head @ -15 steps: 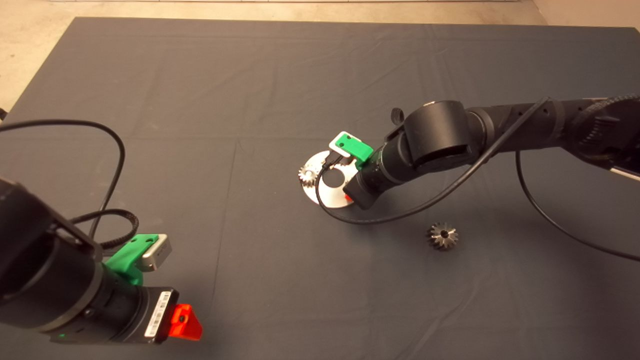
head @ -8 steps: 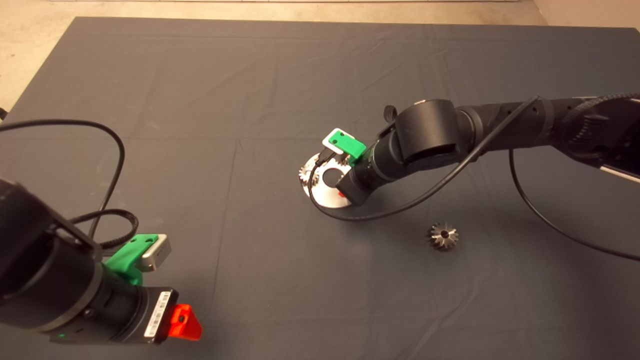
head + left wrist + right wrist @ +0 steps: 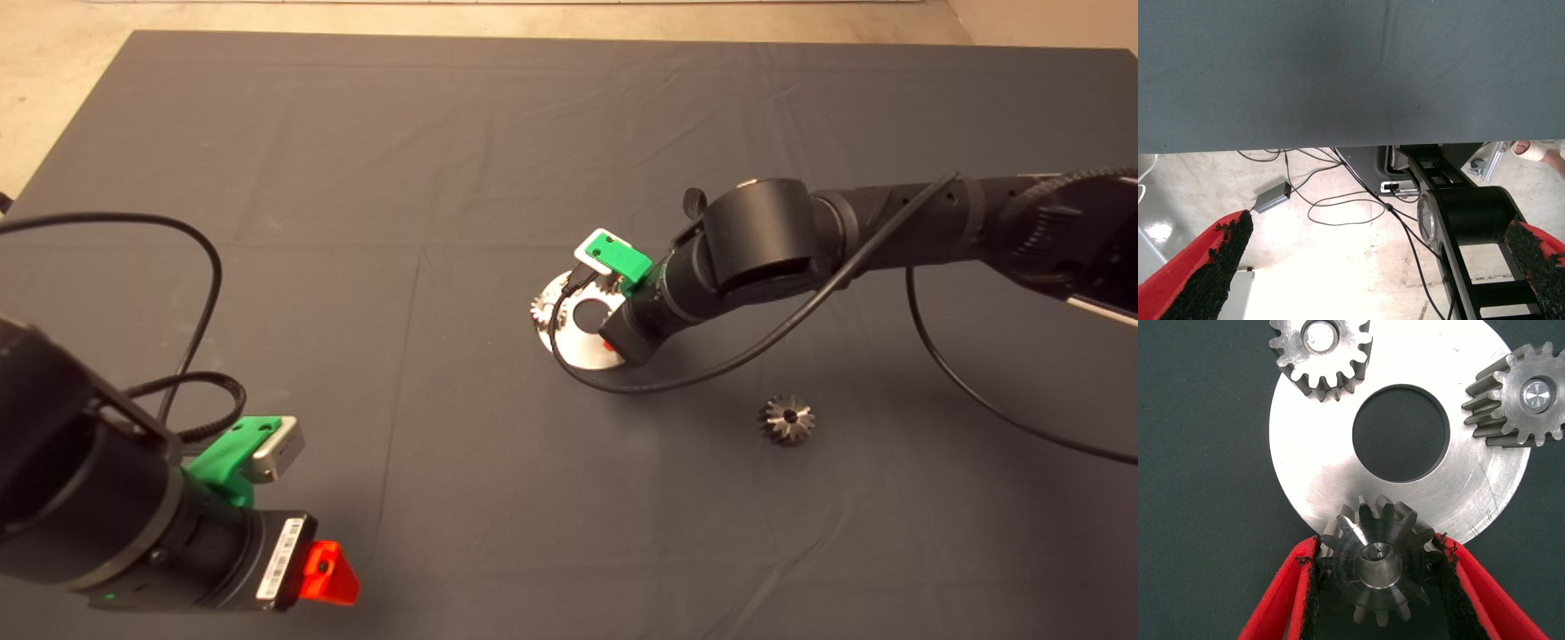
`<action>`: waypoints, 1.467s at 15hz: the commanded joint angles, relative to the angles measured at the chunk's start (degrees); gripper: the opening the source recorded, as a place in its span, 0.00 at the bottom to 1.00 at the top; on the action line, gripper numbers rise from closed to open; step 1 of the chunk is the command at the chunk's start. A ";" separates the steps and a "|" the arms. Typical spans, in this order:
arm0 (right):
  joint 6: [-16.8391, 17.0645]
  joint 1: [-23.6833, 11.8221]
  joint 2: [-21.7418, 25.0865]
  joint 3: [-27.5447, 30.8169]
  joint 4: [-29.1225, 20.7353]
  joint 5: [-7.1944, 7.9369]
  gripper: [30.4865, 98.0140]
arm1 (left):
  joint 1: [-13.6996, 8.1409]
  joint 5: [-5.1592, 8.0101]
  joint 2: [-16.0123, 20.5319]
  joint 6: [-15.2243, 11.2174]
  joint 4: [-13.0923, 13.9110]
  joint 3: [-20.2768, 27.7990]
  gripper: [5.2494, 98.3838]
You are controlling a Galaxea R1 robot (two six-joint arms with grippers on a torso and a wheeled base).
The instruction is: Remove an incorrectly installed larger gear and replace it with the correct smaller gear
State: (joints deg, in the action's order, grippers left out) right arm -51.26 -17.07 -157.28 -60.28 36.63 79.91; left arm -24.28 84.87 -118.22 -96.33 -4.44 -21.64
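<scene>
A small, shiny grey metal gear (image 3: 1377, 570) is gripped by the right gripper (image 3: 1378, 587) at the edge of the round shiny silver plate (image 3: 1311, 467).
The wide flared dark grey gear (image 3: 787, 420) is lying on the mat, well apart from the plate; the left gripper (image 3: 1385, 267) is parked far from the plate, fingers spread.

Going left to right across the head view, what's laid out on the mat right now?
left gripper → round silver plate → right gripper, over the plate → larger gear, lying loose on the mat.
</scene>
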 commanded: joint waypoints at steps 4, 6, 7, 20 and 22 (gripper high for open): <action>0.20 -0.18 0.08 0.27 2.30 0.26 0.15 | -0.33 0.38 0.22 0.18 0.75 0.65 1.00; 0.20 0.28 0.17 0.27 2.95 0.33 0.15 | -0.33 0.38 0.22 0.18 0.75 0.65 1.00; 0.20 0.36 0.17 0.27 3.44 0.41 0.15 | -0.33 0.38 0.22 0.18 0.75 0.65 1.00; 0.11 -0.08 2.08 0.44 5.64 2.62 0.15 | -0.33 0.38 0.14 0.18 0.75 0.65 1.00; 0.11 -0.08 3.16 0.71 5.64 2.62 0.15 | -0.33 0.38 0.14 0.18 0.75 0.65 1.00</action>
State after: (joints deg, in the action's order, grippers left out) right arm -51.26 -15.93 -155.48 -59.76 39.66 80.75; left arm -24.28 84.92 -118.25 -96.31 -4.44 -21.63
